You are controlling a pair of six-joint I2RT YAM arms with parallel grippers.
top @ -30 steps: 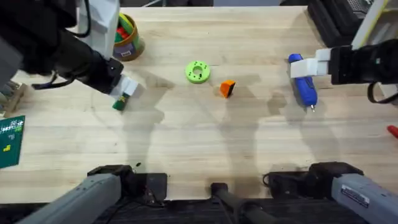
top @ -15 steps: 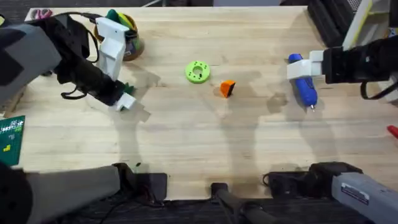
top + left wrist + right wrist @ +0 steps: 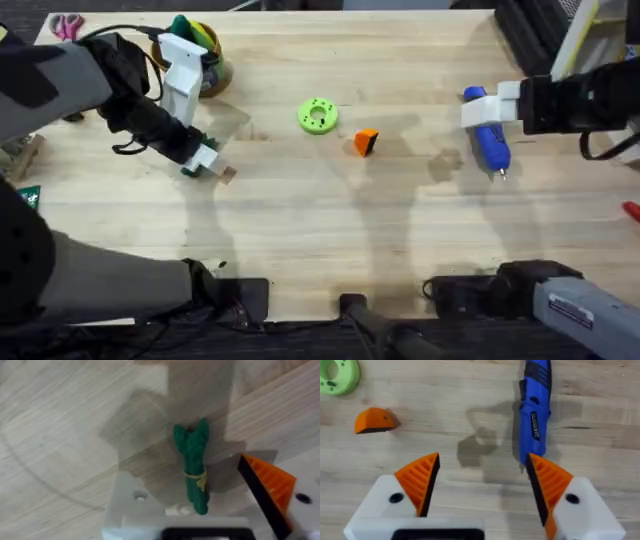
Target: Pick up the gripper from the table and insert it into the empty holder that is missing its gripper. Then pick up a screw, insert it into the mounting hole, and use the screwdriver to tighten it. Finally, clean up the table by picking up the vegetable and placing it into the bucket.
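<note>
While the vegetable (image 3: 194, 473) lies on the counter (image 3: 320, 240), both hands hover.
Left hand (image 3: 200, 510) spread around it; right hand (image 3: 482, 487) released beside the screwdriver (image 3: 534, 410).

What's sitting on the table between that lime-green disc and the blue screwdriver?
In the overhead view, the small orange wedge lies between the lime-green disc and the blue screwdriver, close to the disc; beyond it, bare wood.
</note>
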